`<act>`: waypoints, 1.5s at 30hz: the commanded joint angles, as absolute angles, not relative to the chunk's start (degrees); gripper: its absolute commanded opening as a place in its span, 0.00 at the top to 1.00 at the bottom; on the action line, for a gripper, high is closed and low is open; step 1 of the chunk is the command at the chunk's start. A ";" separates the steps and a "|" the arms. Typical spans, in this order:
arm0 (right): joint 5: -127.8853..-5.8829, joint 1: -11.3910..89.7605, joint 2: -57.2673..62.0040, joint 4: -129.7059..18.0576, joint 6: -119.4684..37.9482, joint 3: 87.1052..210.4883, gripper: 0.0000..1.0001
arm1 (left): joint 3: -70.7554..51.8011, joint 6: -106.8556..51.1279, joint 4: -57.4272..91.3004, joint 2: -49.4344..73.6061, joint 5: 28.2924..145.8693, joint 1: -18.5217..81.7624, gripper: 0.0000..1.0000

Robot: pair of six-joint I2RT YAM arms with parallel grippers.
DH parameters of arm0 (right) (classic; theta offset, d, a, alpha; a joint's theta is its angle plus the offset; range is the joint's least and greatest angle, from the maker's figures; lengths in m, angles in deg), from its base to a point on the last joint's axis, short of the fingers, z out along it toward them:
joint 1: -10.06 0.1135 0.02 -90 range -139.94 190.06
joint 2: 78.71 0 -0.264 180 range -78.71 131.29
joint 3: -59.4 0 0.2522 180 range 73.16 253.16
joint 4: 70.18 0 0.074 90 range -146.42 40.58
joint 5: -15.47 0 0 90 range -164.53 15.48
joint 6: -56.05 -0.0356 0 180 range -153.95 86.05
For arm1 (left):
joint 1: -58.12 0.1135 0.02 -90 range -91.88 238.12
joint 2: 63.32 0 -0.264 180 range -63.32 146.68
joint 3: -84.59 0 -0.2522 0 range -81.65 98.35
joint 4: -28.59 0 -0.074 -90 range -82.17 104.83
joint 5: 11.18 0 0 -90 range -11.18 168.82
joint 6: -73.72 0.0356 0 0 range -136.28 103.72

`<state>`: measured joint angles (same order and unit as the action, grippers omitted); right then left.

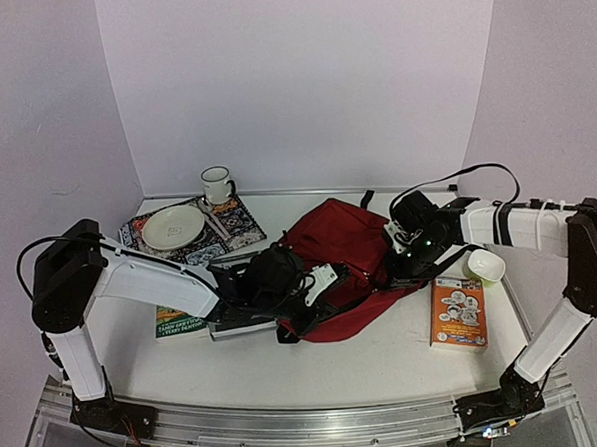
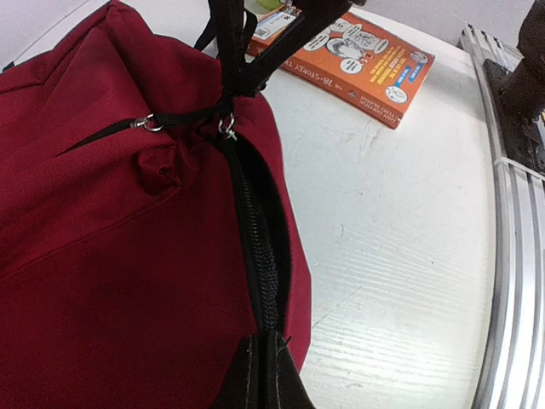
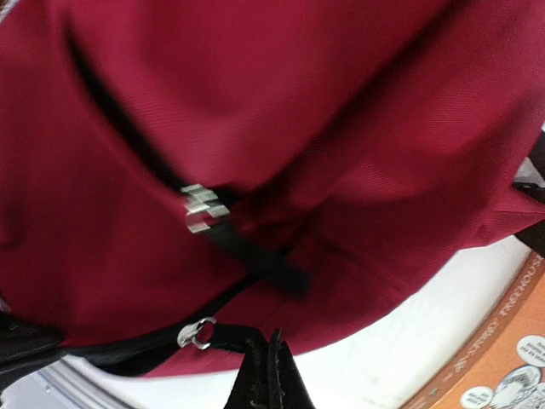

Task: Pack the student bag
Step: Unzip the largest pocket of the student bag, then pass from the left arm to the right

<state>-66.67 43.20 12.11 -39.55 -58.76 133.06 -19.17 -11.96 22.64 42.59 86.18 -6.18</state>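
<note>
1. Slumped on its side at mid-table between the two arms: the student bag point(image 1: 342, 243), dark red fabric, black straps trailing toward the far edge and the right.
2. Clenched on the student bag: the left gripper point(image 2: 266, 342), fingers pressed together over the near end of the black zipper point(image 2: 254, 247), which gapes slightly along the bag's edge.
3. Clenched too: the right gripper point(image 3: 272, 348), pinching a black strap of the bag just beside a silver zipper pull point(image 3: 196, 332); the red cloth fills nearly all of that wrist view, blurred.
4. Just right of the bag, flat on the white table point(image 1: 386, 364): an orange book point(image 1: 457, 313), cover up, close to the bag but apart from it.
5. Touching or nearly touching the orange book's far edge: a small white cup point(image 1: 484, 265) with a green inside, below the right arm's forearm.
6. Partly hidden under the left arm, near the bag's left side: a green book point(image 1: 179, 323) and a darker book point(image 1: 242, 328) beside it.
7. At the far left: a patterned placemat point(image 1: 234, 225) carrying a white plate point(image 1: 174, 227) and cutlery, with a white mug point(image 1: 215, 184) just behind.
8. Along the near edge: the aluminium rail point(image 2: 511, 256).
</note>
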 commanded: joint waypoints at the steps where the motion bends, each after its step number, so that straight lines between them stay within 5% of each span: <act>1: -73.79 39.51 15.84 -33.52 -54.78 134.42 1.00 | -22.01 -13.27 22.26 38.94 84.30 -6.78 1.00; 9: -79.80 35.84 18.95 -31.79 -52.09 138.27 1.00 | -23.18 -15.32 23.27 36.81 84.55 -6.80 1.00; 15: -72.16 38.98 14.57 -35.55 -48.95 137.92 0.96 | -19.22 -19.27 23.20 36.86 84.09 -6.73 1.00; 23: -66.21 43.48 0.52 -42.96 -45.26 129.69 0.50 | -13.04 -15.16 20.31 36.94 80.87 -6.74 1.00; 31: -59.74 49.30 -2.04 -56.80 -36.19 123.35 0.32 | -6.64 -6.81 17.57 38.71 78.37 -6.62 1.00; 41: -63.01 51.10 0.17 -68.71 -25.23 121.82 0.30 | -0.70 -2.92 13.25 41.09 81.78 -6.65 1.00; 45: -62.71 51.10 1.90 -70.56 -25.35 123.07 0.52 | 0.64 -3.70 11.94 41.73 81.57 -6.59 0.98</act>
<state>-62.31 50.88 0.11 -66.21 -27.65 122.05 -3.12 -4.28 13.12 41.24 80.16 -6.43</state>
